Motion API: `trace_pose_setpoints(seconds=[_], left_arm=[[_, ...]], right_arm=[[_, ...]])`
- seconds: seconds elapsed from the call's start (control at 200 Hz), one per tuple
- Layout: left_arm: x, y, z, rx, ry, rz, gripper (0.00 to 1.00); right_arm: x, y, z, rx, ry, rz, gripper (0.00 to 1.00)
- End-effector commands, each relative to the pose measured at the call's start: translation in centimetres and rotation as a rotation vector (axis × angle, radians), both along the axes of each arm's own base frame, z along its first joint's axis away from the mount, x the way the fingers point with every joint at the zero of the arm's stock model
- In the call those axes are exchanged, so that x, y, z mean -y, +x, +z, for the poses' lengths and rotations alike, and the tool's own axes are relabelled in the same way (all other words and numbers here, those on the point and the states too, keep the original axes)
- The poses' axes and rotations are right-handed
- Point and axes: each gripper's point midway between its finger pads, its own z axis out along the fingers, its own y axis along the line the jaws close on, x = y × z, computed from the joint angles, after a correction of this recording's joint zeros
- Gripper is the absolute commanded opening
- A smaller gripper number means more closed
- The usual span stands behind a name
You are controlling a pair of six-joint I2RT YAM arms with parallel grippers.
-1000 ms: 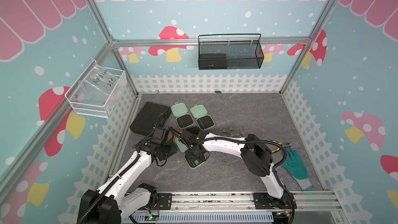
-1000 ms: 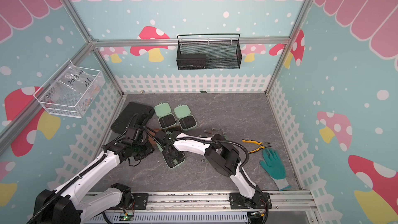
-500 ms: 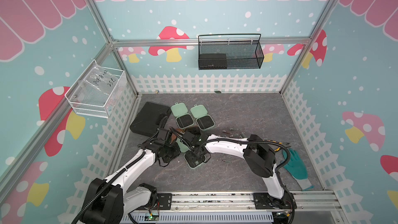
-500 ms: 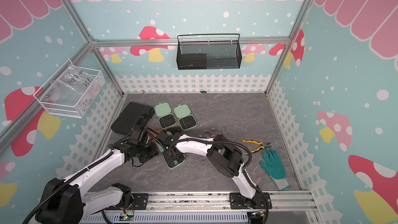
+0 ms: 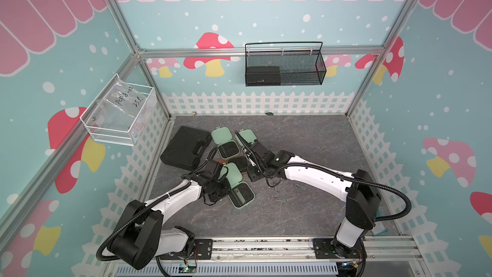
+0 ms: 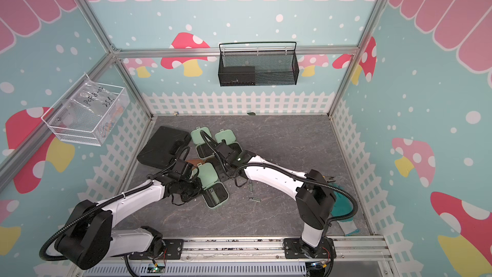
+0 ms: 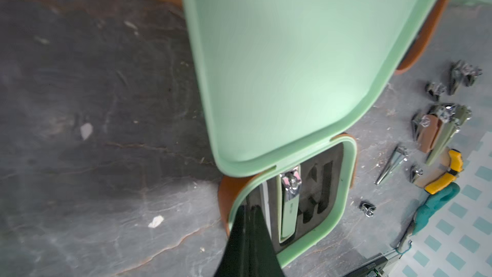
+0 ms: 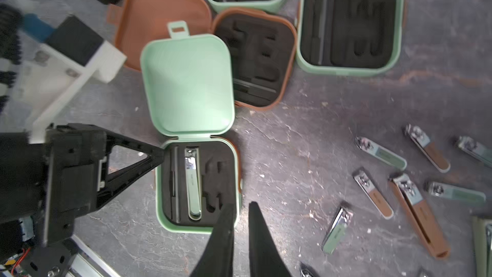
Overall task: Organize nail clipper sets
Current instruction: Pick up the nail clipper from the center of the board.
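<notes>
top views, near green case (image 5: pixel 241 196): open on the grey floor (image 5: pixel 306 142) between both arms, lid lying toward the brown case (image 5: pixel 223 160)
top views, other green cases (image 5: pixel 223 135): two, open, behind it beside a big black case (image 5: pixel 186 147)
left wrist, left gripper (image 7: pixel 247 210): jaws pressed together at the near green case's rim (nothing visible between them)
left wrist, clipper (image 7: pixel 288 209): sits in a slot of the black insert
right wrist, right gripper (image 8: pixel 241 209): jaws a narrow gap apart, empty, at the case's corner
right wrist, loose clippers (image 8: pixel 380 153): scattered on the floor, apart from the cases
</notes>
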Motion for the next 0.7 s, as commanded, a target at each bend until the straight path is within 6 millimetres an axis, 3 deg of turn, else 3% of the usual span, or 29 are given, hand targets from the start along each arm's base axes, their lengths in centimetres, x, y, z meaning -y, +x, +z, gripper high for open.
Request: trace_pose_setpoints(seconds=[0.0, 0.165, 0.365, 0.696], left_arm=[[0.4, -0.1, -0.8, -0.016, 0.006, 0.010, 0.00], [0.1, -0.6, -1.7, -0.048, 0.040, 0.018, 0.00], [-0.2, -1.2, -2.0, -0.068, 0.075, 0.013, 0.00], [-0.2, -1.2, -2.1, -0.068, 0.080, 0.012, 0.00]], right_arm=[[1.8, -0.1, -0.7, -0.010, -0.007, -0.024, 0.20], [4.5, -0.4, -1.9, -0.037, -0.023, -0.078, 0.25], [8.7, -1.6, -5.2, -0.107, -0.085, -0.157, 0.32], [18.1, -2.3, -7.4, -0.131, -0.303, -0.144, 0.38]])
